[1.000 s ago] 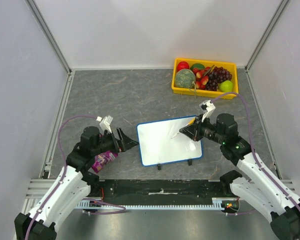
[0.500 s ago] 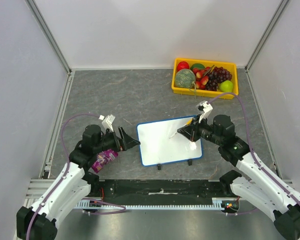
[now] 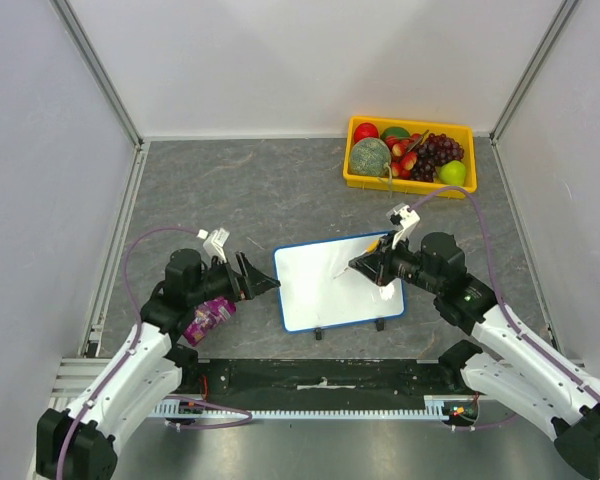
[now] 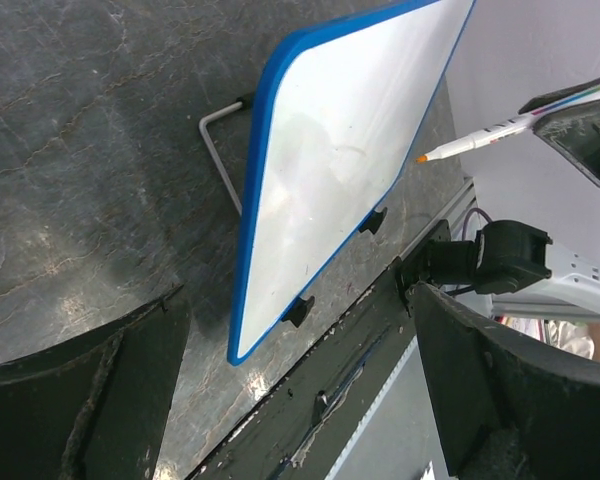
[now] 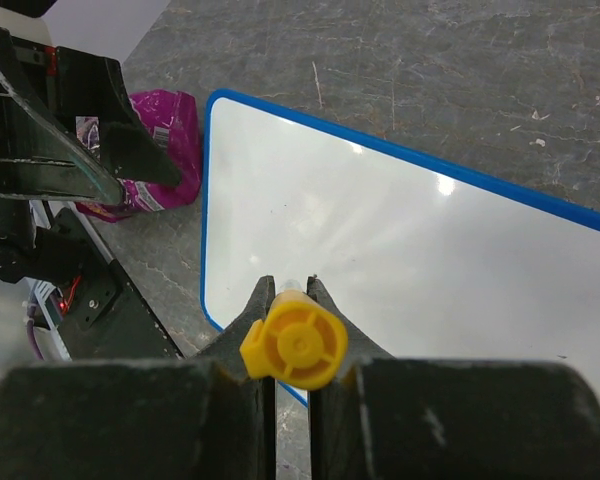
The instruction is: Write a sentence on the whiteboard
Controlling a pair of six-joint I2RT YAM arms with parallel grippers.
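Note:
The whiteboard (image 3: 330, 288) (image 4: 330, 170) (image 5: 420, 250), blue-framed on small black feet, stands in the middle of the grey table. Its face is plain white, and no sentence shows on it. My right gripper (image 3: 368, 265) (image 5: 287, 287) hangs over the board's right part, shut on a marker (image 3: 352, 268) (image 4: 495, 127). The marker's orange tip points left and sits just above the board. Its yellow end cap (image 5: 293, 346) faces the wrist camera. My left gripper (image 3: 258, 282) (image 4: 300, 385) is open and empty, just off the board's left edge.
A yellow tray (image 3: 408, 183) of fruit stands at the back right. A purple packet (image 3: 208, 320) (image 5: 165, 150) lies under my left arm. A black strip (image 3: 320, 375) runs along the near edge, and white walls close in three sides.
My right gripper has moved a little to the left over the board with the marker. The left gripper has barely moved.

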